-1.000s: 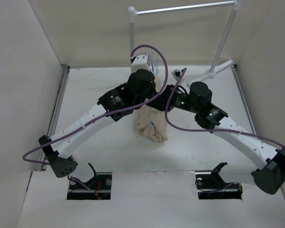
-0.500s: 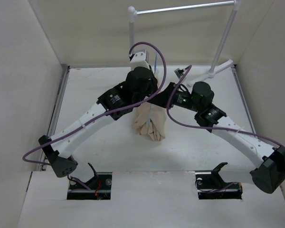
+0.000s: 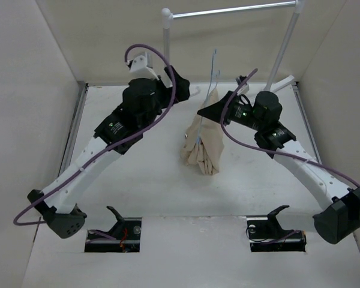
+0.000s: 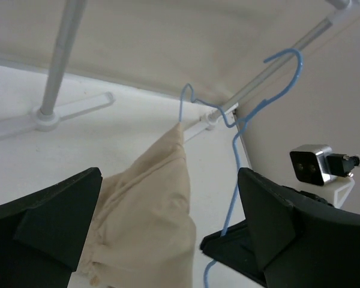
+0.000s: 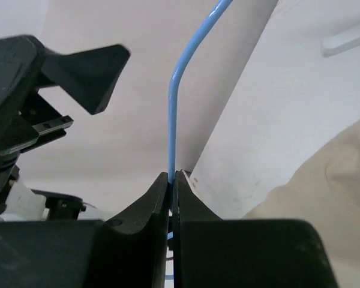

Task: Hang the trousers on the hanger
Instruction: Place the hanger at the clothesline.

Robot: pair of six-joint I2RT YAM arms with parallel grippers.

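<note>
The beige trousers [image 3: 203, 147] hang bunched over the thin light-blue wire hanger [image 3: 215, 67], their lower folds near the table. My right gripper [image 3: 204, 111] is shut on the hanger's wire; in the right wrist view the hanger [image 5: 171, 120] rises from the pinched tips of the gripper [image 5: 173, 175], with trousers [image 5: 330, 180] at the right. My left gripper [image 3: 175, 83] stands open to the left, apart from the cloth. In the left wrist view its wide gripper [image 4: 169, 174] frames the trousers [image 4: 150, 210] and the hanger [image 4: 235, 150], touching neither.
A white clothes rack [image 3: 228, 10] stands at the back, its post [image 3: 166, 36] behind my left wrist and its foot [image 3: 277, 85] at the back right. Side walls close in the table [image 3: 138, 180]. Purple cables loop over both arms.
My left gripper has opened, let go of the trousers and swung back to the left. My right gripper closed on the hanger and lifted it, the trousers hanging from it.
</note>
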